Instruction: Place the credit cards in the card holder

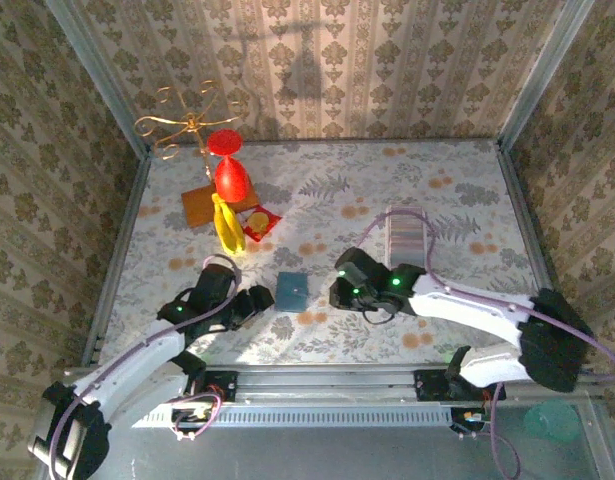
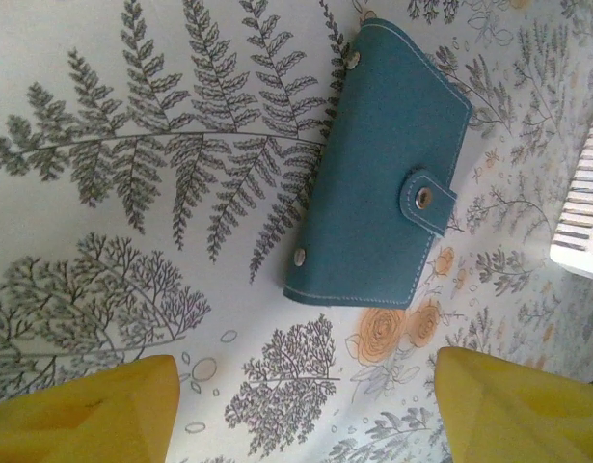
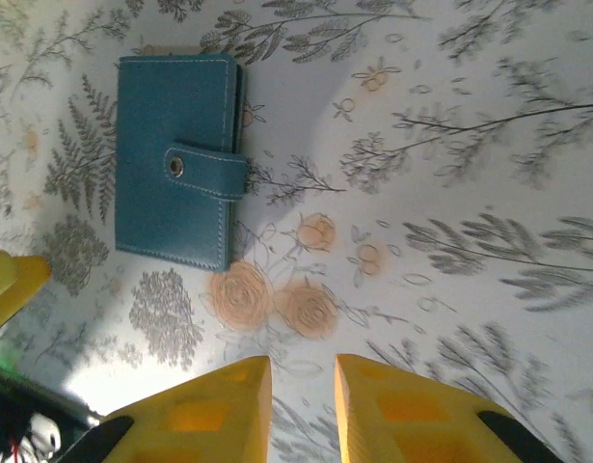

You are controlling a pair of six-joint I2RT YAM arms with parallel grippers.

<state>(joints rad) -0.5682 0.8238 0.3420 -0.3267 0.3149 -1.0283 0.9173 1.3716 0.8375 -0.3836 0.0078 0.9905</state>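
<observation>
The card holder (image 1: 292, 290) is a flat teal pouch with a snap tab, lying shut on the flowered tablecloth between my two grippers. In the left wrist view the card holder (image 2: 378, 169) lies just beyond my left gripper (image 2: 306, 405), whose yellow fingers stand wide apart with nothing between them. In the right wrist view the card holder (image 3: 175, 159) sits up and to the left of my right gripper (image 3: 304, 371), whose jaws are close together with a narrow gap and only cloth showing between them. The credit cards are out of view.
A pale ribbed rack (image 1: 405, 235) stands behind the right arm. At the back left are a red goblet (image 1: 230, 170), a banana (image 1: 227, 225), a brown board (image 1: 202, 205), a red packet (image 1: 261, 224) and a gold wire stand (image 1: 187, 125). Papered walls enclose the table.
</observation>
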